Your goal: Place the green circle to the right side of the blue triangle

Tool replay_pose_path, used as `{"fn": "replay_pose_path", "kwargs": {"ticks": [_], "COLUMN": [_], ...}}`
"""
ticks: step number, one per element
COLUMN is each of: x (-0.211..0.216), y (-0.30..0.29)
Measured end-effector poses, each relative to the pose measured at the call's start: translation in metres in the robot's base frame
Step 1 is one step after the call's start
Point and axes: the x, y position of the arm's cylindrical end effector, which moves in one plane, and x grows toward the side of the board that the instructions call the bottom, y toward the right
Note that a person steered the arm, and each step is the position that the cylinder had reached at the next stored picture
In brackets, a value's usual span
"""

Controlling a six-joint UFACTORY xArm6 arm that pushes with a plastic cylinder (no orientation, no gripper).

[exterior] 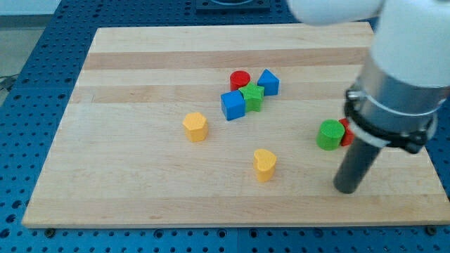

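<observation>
The green circle (328,134) stands at the view's right, touching a red block (346,133) that is partly hidden behind my arm. The blue triangle (268,82) sits near the board's middle top, in a cluster with a red circle (240,79), a green star (252,96) and a blue cube (233,105). My tip (346,188) rests on the board below and slightly to the right of the green circle, apart from it.
A yellow hexagonal block (195,127) lies left of centre. A yellow heart (264,164) lies below centre. The wooden board (140,190) sits on a blue perforated table; its right edge is close to my arm.
</observation>
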Motion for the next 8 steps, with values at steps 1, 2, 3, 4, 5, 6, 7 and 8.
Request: {"fn": "replay_pose_path", "kwargs": {"ticks": [1, 2, 3, 4, 5, 6, 7, 8], "x": [-0.048, -0.098, -0.136, -0.136, -0.130, -0.133, -0.140, -0.192], "y": [-0.007, -0.030, -0.047, -0.048, -0.030, 0.001, 0.004, -0.008]}}
